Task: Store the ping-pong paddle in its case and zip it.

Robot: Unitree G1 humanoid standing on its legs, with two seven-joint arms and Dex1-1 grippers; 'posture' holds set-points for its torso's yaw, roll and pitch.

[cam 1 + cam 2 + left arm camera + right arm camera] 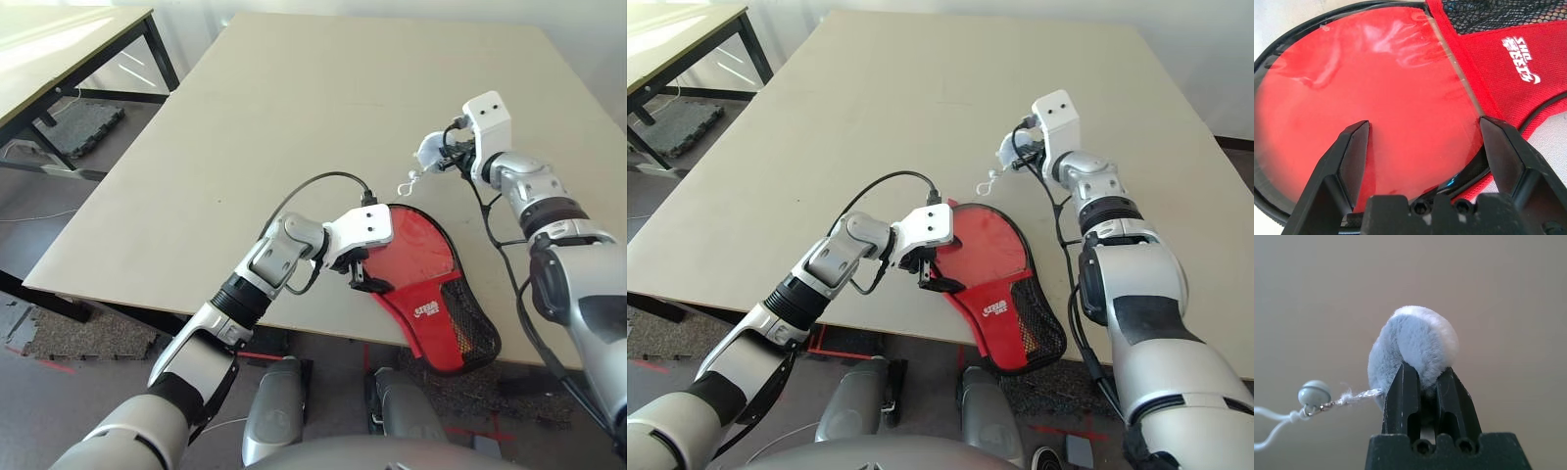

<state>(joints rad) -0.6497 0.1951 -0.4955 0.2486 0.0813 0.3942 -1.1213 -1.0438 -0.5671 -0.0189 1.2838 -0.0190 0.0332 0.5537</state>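
Note:
The case (443,318) lies at the table's near edge, red with a white logo and a black mesh pocket. It is closed, and the ping-pong paddle's (1376,88) red rubber face shows through a clear plastic window inside the black rim. The handle is hidden. My left gripper (1423,125) is open, its fingers straddling the edge of the paddle's face at the case's left side (359,278). My right gripper (1425,372) is shut on the whitish fluffy pom-pom charm (1415,338), held up above the table (428,150) beyond the case. A thin cord with a small bead (1314,392) hangs from the charm.
The beige table (294,117) stretches far and left of the case. The case overhangs the table's near edge. A second table (59,49) with black legs stands at the back left, with dark floor mats under it.

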